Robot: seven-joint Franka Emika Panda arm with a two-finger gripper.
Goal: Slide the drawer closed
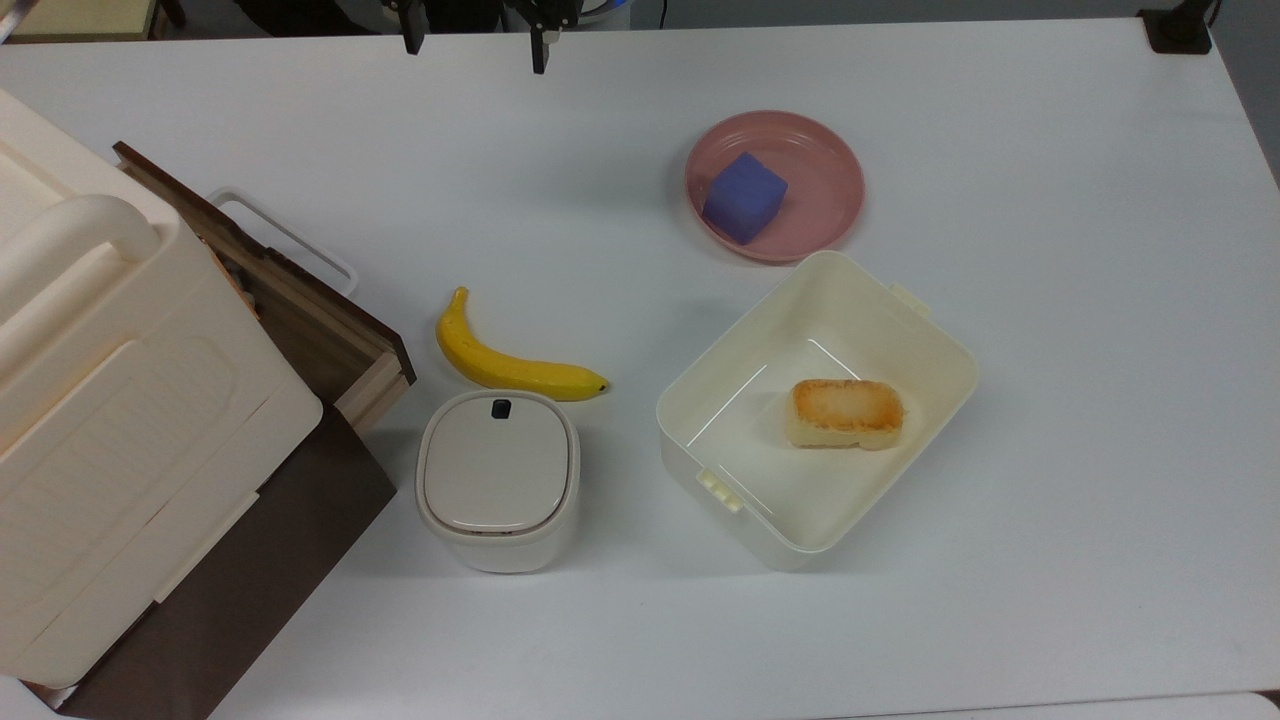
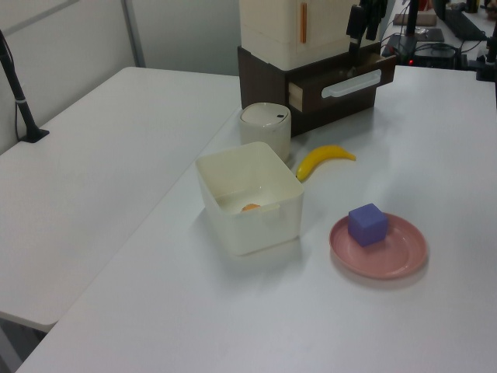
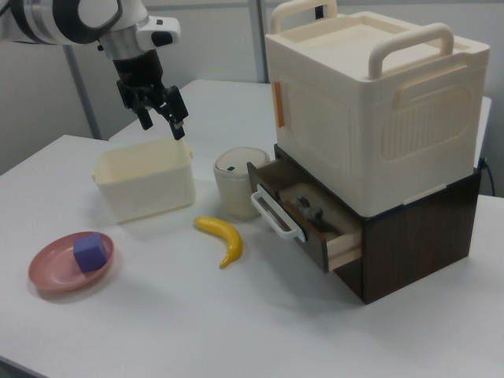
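Black gripper fingers [image 1: 472, 45] poke in at the top view's upper edge, spread apart, holding nothing. At the top view's left, the dark-brown wooden drawer [image 1: 300, 300] sticks out under a big cream plastic case [image 1: 120, 400].

From the right view, the gripper [image 3: 161, 118] hangs high above the white table [image 3: 157, 315], well apart from the open drawer [image 3: 303, 216]; small things lie inside.

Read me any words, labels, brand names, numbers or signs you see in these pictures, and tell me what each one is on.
None: no readable text stands on anything here.
Orange strip on the big cream plastic case with rounded handles: a plain coloured mark, with no letters to make out.
Small dark square on the lid of the round-cornered white canister: a plain mark, no writing.
Dark-brown wooden drawer front with its white handle: unmarked.
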